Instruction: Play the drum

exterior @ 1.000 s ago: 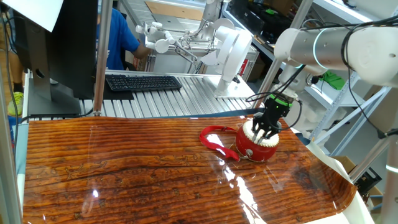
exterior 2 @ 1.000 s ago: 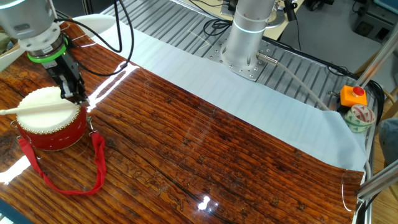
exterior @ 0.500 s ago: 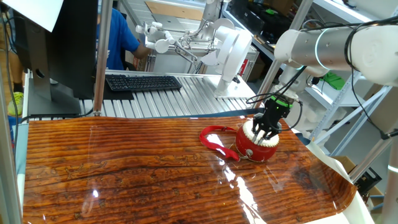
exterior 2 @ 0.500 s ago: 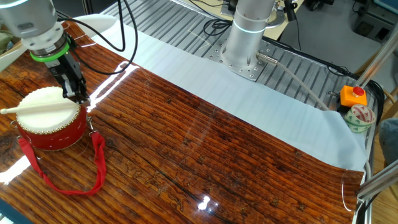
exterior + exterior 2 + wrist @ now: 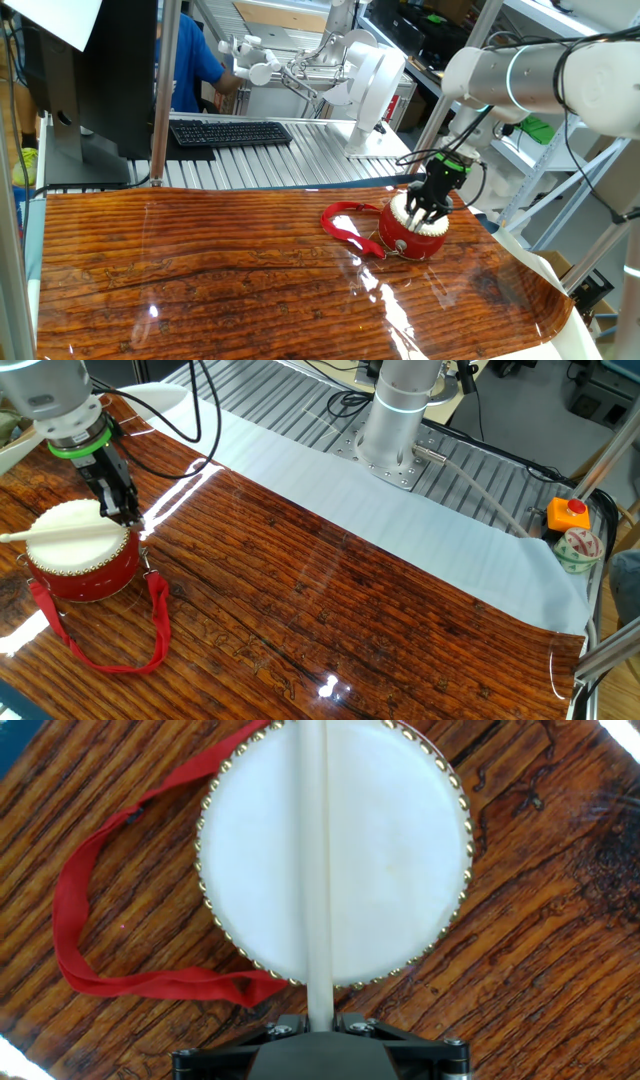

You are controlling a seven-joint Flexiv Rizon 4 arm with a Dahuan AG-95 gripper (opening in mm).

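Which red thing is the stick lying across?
The drum, across its white head. The red strap just trails loose on the table, and the red button sits far off on its orange box.

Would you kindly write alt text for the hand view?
A cream-white drumstick, gripped by the gripper at the bottom edge, lies across the drum and its cream head. A red ribbon strap loops left over the wooden table.

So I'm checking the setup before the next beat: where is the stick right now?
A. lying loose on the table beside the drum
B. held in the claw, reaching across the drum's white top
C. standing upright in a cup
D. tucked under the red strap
B: the claw is shut on the stick, which runs across the white top of the drum.
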